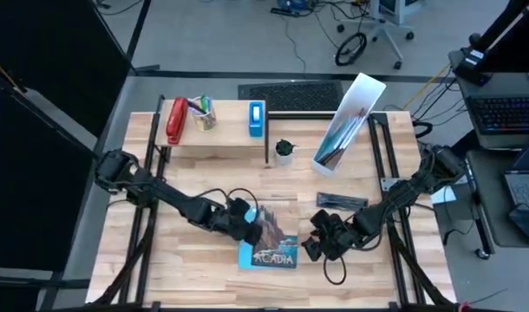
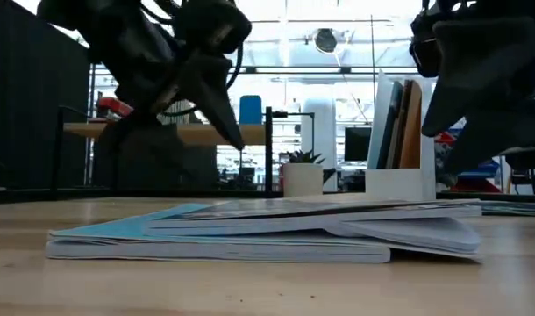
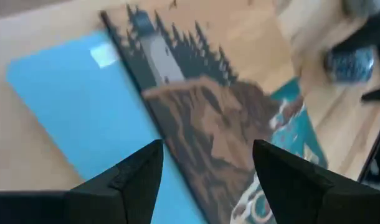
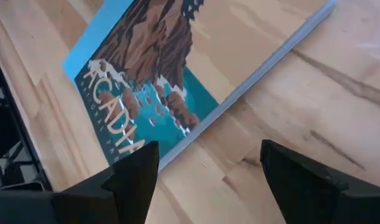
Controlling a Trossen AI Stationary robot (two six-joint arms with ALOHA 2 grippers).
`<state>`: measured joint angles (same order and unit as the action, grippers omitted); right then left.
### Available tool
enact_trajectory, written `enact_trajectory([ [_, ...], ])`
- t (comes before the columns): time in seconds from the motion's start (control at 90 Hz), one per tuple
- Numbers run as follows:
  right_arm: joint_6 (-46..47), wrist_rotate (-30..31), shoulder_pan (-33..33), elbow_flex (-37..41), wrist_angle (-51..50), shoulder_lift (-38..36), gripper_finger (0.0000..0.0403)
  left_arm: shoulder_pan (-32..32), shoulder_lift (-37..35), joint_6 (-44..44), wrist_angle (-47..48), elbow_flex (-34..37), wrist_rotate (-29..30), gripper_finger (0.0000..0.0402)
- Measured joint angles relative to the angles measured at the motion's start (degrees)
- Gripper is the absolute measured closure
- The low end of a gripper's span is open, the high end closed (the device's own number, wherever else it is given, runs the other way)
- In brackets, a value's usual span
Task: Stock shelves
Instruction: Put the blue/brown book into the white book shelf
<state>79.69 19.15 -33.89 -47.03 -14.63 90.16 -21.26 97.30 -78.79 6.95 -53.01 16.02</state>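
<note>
Left end effector (image 1: 250,227) hovers spread over blue Acadia book (image 1: 273,247), lying flat.

Both arms reach inward, low over the table, the left claw (image 1: 250,227) and right claw (image 1: 319,245) spread open.

Tabletop (image 1: 195,286): light wood planks, visible grain and seams, matt. Book (image 4: 159,68), centre of the right wrist view: glossy printed paper cover, catching highlights. Shelf (image 1: 221,143), upper centre of the high view: light wood plank on thin black metal legs. File holder (image 1: 347,121): smooth white, material indeterminate.
</note>
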Motion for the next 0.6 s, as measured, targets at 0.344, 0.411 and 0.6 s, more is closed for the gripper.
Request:
enact_trajectory([
  [0.344,1.0,-2.7,0.2,0.0,5.4,7.3,0.0142,0.3,4.3,-0.5,-2.9,0.0,-2.1,0.0169],
  [0.411,1.0,-2.7,0.4,0.0,6.2,7.6,0.0142,0.3,5.5,-1.8,-3.5,0.0,-2.2,0.0169],
  [0.6,0.9,-2.8,0.5,0.0,6.7,7.9,0.0142,0.3,7.7,-3.4,-6.1,-0.2,-1.8,0.0170],
])
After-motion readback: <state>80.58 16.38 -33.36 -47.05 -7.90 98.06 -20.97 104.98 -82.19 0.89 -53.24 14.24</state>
